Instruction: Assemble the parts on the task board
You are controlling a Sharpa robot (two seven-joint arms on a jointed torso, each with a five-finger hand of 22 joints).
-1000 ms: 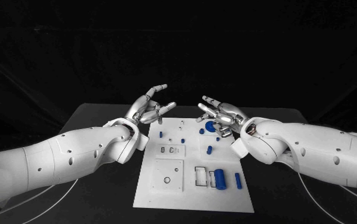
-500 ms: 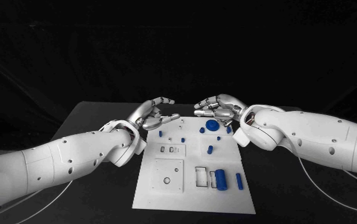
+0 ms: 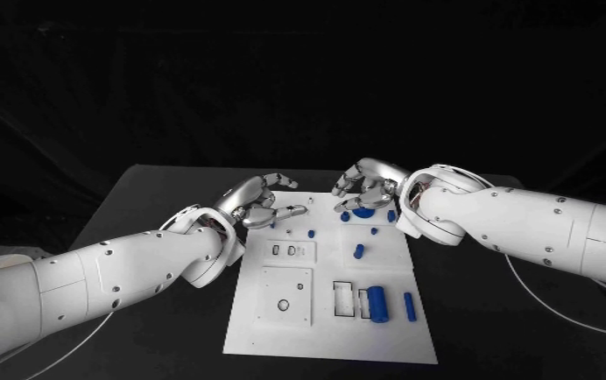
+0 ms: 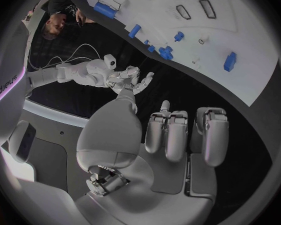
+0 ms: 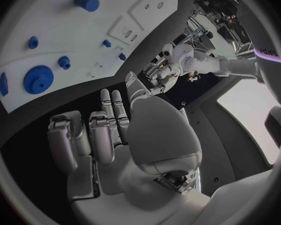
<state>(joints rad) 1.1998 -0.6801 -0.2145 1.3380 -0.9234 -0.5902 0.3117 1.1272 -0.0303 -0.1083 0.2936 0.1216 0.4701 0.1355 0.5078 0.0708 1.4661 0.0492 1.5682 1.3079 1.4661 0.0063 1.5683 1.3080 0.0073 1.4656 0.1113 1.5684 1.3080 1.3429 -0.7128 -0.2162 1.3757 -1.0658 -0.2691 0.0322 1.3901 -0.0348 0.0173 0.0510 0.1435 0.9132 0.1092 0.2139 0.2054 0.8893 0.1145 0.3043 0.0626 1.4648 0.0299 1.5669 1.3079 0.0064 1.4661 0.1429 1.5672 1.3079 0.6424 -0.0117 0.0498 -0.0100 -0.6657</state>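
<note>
I count one white task board [image 3: 331, 310] on one black table [image 3: 151, 196]. Nine blue parts sit on it: one gear [image 3: 363, 212] toward twelve o'clock, one thick cylinder [image 3: 375, 301] and one slim rod [image 3: 409, 306] toward five o'clock, and six small pieces [image 3: 359, 251] across the upper half.
</note>
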